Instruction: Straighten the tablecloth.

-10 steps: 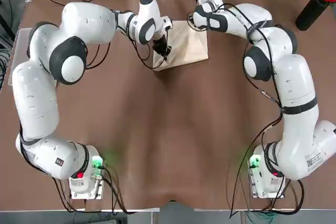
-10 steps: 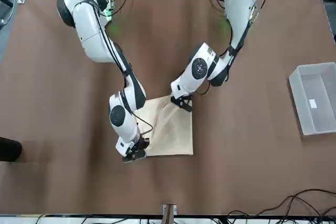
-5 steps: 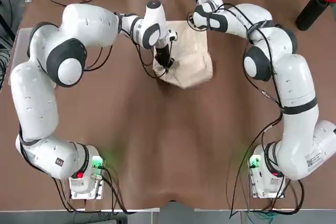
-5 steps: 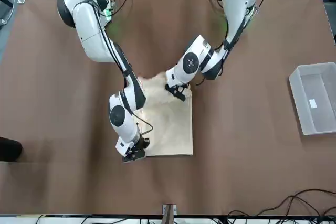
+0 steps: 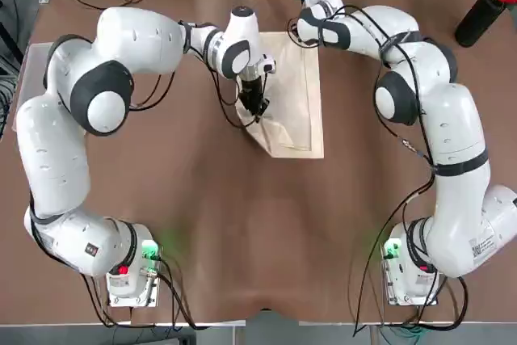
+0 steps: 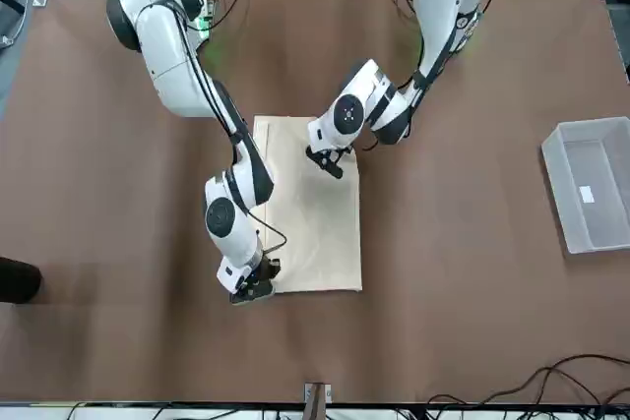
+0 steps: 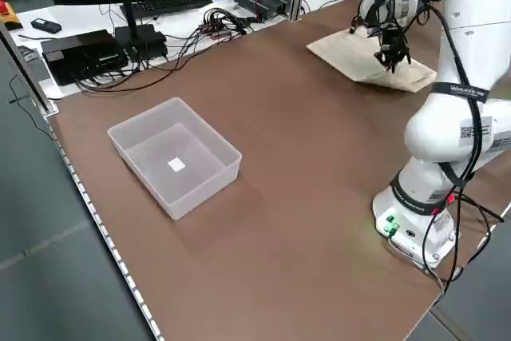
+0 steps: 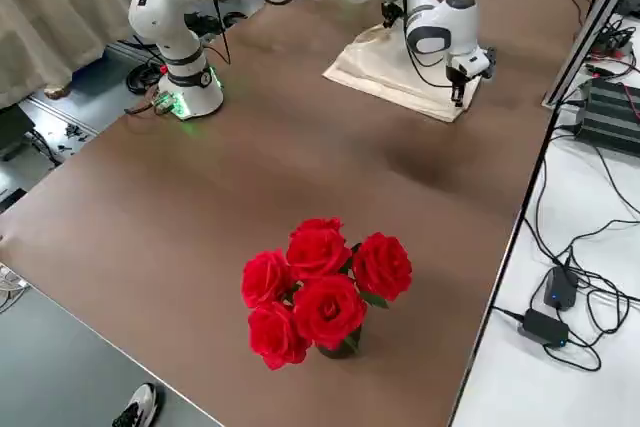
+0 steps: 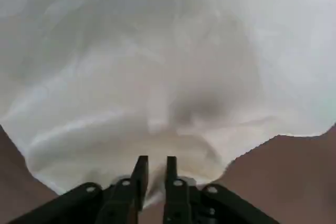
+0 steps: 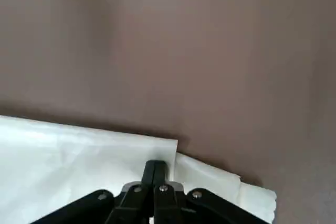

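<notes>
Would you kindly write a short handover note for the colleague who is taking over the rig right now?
Left gripper: at the cloth's edge nearer the robot, fingers apart, cloth seen just beyond them.
Right gripper: at the tablecloth's far edge, fingers shut, seemingly pinching it.
Tablecloth: under both grippers, between the arms; clear plastic box and rose vase stand away from it.
Done: the cloth lies mostly flat as a long rectangle, its long sides fairly straight.
Left: smooth the creases near the left gripper, check the layers that look folded, then bring both arms clear.
</notes>
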`<control>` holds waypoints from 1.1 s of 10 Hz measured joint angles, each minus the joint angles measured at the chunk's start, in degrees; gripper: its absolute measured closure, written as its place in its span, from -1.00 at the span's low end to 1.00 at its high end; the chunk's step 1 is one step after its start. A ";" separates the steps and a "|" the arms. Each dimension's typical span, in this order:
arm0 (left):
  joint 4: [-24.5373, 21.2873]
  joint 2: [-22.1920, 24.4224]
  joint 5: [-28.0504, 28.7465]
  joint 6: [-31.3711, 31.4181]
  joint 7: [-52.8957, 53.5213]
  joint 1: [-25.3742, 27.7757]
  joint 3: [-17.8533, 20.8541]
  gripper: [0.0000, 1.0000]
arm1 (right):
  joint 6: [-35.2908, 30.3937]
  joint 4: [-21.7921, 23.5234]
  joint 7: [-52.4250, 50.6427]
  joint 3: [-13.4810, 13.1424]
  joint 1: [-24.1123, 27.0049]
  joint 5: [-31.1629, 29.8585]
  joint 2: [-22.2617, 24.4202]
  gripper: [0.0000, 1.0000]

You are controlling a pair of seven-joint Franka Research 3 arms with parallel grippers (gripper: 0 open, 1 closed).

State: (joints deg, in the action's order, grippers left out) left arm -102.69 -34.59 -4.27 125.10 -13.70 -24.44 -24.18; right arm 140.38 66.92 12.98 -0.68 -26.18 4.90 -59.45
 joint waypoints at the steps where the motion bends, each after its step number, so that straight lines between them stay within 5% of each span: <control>1: 0.41 0.07 0.00 -2.35 -0.04 0.11 0.02 0.15 | 0.02 0.00 -0.01 0.01 -0.02 -0.01 0.00 0.82; 2: 1.21 0.30 0.00 -4.92 -0.05 0.49 0.04 -0.17 | 0.11 -0.01 -0.01 0.01 -0.04 -0.01 0.00 0.76; 3: 2.29 0.78 0.00 -6.31 -0.07 0.92 0.22 -0.43 | 0.49 -0.23 -0.01 0.01 -0.06 -0.01 0.01 0.46; 5: 3.47 3.43 0.00 -6.87 -0.22 3.15 0.68 -0.97 | 0.49 -1.27 -0.02 -0.16 -0.06 -0.05 0.60 0.32; 8: 4.96 11.10 8.22 -7.39 0.25 10.71 1.09 -1.00 | -2.37 -0.67 -0.05 -0.80 0.02 -0.06 3.86 0.10; 11: 6.29 18.38 10.12 -10.22 0.35 17.37 1.15 -1.00 | -3.69 9.69 -1.81 -0.76 1.51 0.74 12.22 -0.27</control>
State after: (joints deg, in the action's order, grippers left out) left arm -96.39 -16.21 5.85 114.88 -13.34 -7.06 -23.03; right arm 136.68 76.61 11.16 -1.44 -24.67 5.63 -47.22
